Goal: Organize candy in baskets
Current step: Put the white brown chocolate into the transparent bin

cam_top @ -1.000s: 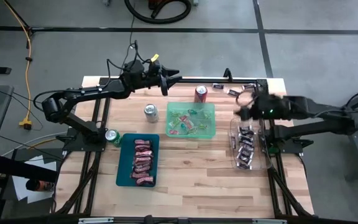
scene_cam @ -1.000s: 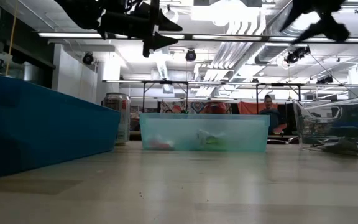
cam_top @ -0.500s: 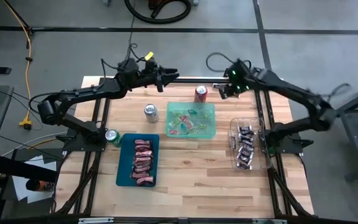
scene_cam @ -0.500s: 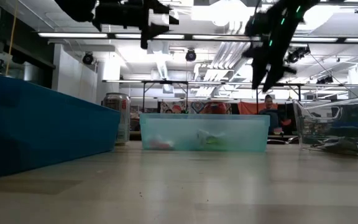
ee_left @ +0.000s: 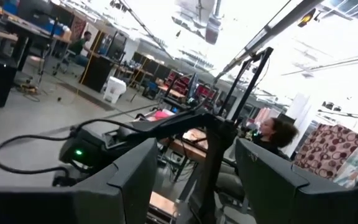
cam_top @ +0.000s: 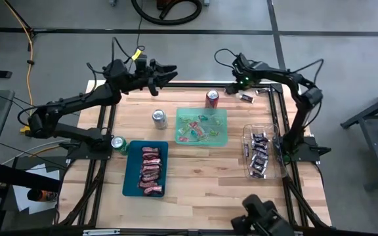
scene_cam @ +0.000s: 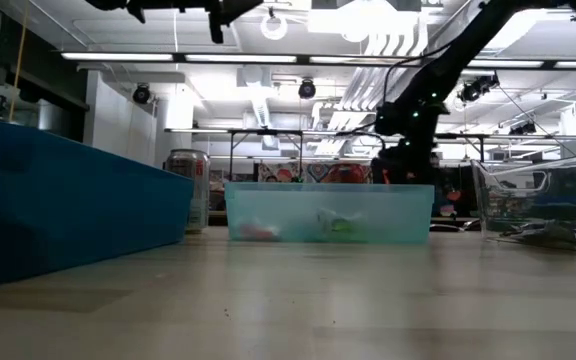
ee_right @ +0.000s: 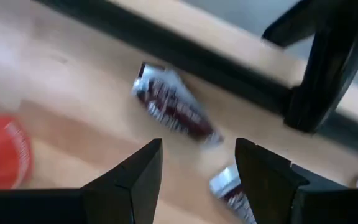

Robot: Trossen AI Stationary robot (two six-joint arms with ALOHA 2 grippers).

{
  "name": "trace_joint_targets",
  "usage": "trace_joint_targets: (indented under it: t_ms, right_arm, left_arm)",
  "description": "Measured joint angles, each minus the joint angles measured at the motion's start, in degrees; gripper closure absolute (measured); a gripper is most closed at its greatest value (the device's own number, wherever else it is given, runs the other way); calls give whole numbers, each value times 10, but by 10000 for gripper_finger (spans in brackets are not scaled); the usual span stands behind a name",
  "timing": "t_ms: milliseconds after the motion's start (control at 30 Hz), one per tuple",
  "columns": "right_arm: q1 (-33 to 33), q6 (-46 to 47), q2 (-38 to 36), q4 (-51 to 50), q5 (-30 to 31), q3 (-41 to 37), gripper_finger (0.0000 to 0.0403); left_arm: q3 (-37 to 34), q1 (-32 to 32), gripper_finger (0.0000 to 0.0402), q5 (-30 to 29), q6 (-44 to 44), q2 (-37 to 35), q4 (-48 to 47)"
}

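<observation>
— Baskets? 
— Teal basket [cam_top: 126, 187]: red candies [cam_top: 151, 172]. Green basket [cam_top: 201, 111]: mixed bright candies [cam_top: 195, 130]. Clear basket [cam_top: 247, 133]: dark bars [cam_top: 259, 156].
— Loose stock? 
— Dark wrapped bar [ee_right: 176, 106], flat near table's far edge.

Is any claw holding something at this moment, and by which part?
No. The right claw hangs open above a loose dark candy bar; the left claw is open in the air.

- My left gripper [cam_top: 169, 69] hangs over the table's [cam_top: 202, 180] far edge, left of centre.
- My right gripper [cam_top: 230, 88] sits at the far edge, just beside 1 can [cam_top: 212, 99].
- 3 baskets lie in a row: left basket [cam_top: 146, 169], middle basket [cam_top: 202, 126], right basket [cam_top: 262, 151].
- Loose candy [cam_top: 246, 98] lies near my right gripper.
</observation>
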Motion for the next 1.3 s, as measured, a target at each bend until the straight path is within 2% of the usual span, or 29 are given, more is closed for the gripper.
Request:
trace_joint_targets:
  t_ms: [133,400,633,733,867,900,1067,1300]
  right_arm:
    - [5,-37,33,-18,37,43,206]
    - [5,-111,84,-56,17,72,206]
    - [5,-118,102,-43,16,70,215]
    - [5,-118,104,-32,16,70,258]
    - [5,-116,104,-32,16,70,372]
    - [5,-116,101,-38,16,70,386]
    - [8,-131,34,-70,11,70,396]
    - [31,-115,-152,-65,-43,70,399]
  left_arm:
    - [0,0,199,0,0,0,0]
    - [0,0,199,-1,0,0,-1]
    - [0,0,199,-1,1,0,-1]
    - [0,0,199,-1,1,0,-1]
    - [0,0,199,-1,0,0,-1]
    - [0,0,199,-1,0,0,-1]
    - [0,0,199,0,2,0,-1]
    - [0,0,199,-9,37,0,-35]
